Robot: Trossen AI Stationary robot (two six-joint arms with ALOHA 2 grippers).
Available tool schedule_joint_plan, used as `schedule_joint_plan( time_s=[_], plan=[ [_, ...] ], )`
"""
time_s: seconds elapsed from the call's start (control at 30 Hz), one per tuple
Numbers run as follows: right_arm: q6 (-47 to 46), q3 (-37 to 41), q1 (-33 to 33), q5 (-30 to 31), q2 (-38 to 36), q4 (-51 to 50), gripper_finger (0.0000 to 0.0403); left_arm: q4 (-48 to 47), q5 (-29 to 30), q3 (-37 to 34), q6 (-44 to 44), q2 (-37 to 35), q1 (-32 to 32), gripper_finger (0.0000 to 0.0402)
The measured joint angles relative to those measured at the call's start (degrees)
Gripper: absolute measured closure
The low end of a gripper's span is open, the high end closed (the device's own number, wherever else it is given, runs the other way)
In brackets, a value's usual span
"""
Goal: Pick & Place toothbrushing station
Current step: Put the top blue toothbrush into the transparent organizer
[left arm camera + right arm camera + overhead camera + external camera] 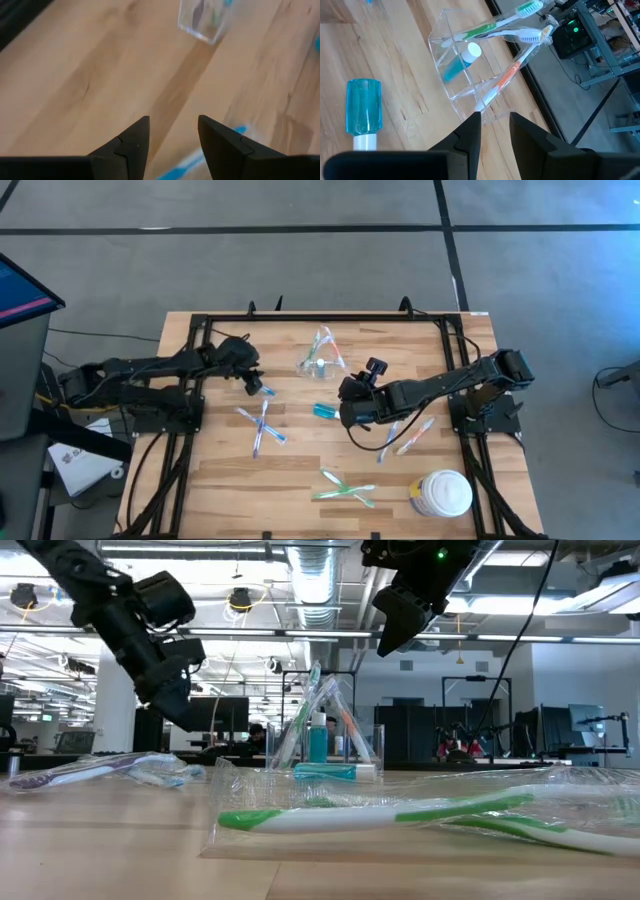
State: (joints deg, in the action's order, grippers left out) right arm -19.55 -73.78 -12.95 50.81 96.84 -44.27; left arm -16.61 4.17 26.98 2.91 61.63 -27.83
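On the light wooden table (300, 480), toward its far middle, stands the small clear plastic holder (320, 360), upright, already carrying a green-bristled brush, a whitish one, an orange-handled one and a small teal tube with white cap (461, 61). Brush heads fan up and outward from it.

Right gripper (352, 395) hovers just right of the holder, fingers (470, 135) a little apart, nothing between them. Directly beside it lies a short translucent blue tube with a white cap (325, 411), flat on the table, long axis roughly left-right in the high view, white end toward the gripper; the next pick is probably the blue toothbrush under the left gripper.

Left gripper (250, 380) hangs above the table left of the holder, fingers (135, 145) spread, empty, over a translucent blue toothbrush (262, 390) lying flat, axis diagonal. More blue brushes (262, 425) lie crossed nearer the front, wrapped green ones (345, 488) at the front edge, whitish ones (405, 435) under the right arm.

To do the step well: turn the wrist so the fingers close across the toothbrush's narrow width, not along it; come down square; grip mid-body; lift clear before swinging to the holder; enter from above so the leaning brushes aren't knocked.
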Motion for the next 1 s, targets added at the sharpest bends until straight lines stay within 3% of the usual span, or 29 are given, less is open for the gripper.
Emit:
schedule_joint_plan(
  time_s=[0.43,1.0],
  plan=[
    [0.00,0.00,-0.04,0.00,0.00,0.13,0.0310,-15.16,2.07,5.14,-4.21,1.64,-0.03,0.0239],
    [0.13,0.00,0.37,-0.27,0.00,0.58,0.0310,-27.41,3.45,13.34,-14.25,17.92,0.00,0.0239]
  ],
)
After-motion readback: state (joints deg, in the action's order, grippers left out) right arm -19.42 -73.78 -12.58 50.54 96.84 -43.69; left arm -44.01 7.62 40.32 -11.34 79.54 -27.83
